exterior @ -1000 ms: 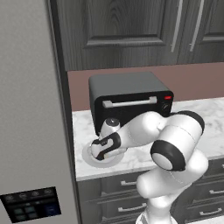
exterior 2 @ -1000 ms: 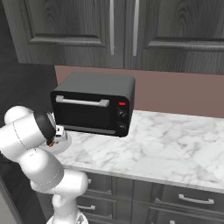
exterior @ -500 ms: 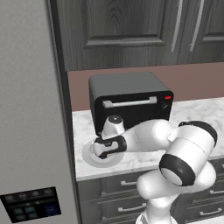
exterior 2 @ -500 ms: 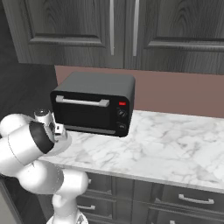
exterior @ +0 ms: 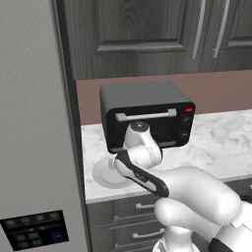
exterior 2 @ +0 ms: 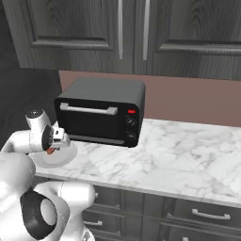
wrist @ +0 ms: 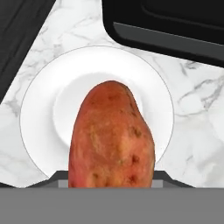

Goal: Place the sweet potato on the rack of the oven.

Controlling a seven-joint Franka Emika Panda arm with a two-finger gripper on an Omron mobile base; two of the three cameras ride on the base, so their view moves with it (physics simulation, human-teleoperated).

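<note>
The sweet potato [wrist: 112, 140], an orange-red lump, stands large in the hand view, held over a white plate [wrist: 39, 87]. My gripper [exterior 2: 52, 147] is shut on it, and a bit of orange [exterior 2: 50, 151] shows under the hand, just above the plate [exterior 2: 63, 157] at the counter's left end. The fingertips show on either side of the potato in the hand view. In the left base view my wrist covers the potato, and the plate [exterior: 104, 175] shows beside it. The wall oven and its rack are out of view.
A black countertop toaster oven [exterior: 147, 110] with a red light stands shut right behind the plate, also seen from the right [exterior 2: 101, 110]. A tall grey fridge panel [exterior: 34, 123] bounds the left. Marble counter [exterior 2: 188, 155] stretches right. Dark cabinets hang above.
The hand has risen a little from the plate with the sweet potato in it, and the arm's elbow has swung lower and further right.
</note>
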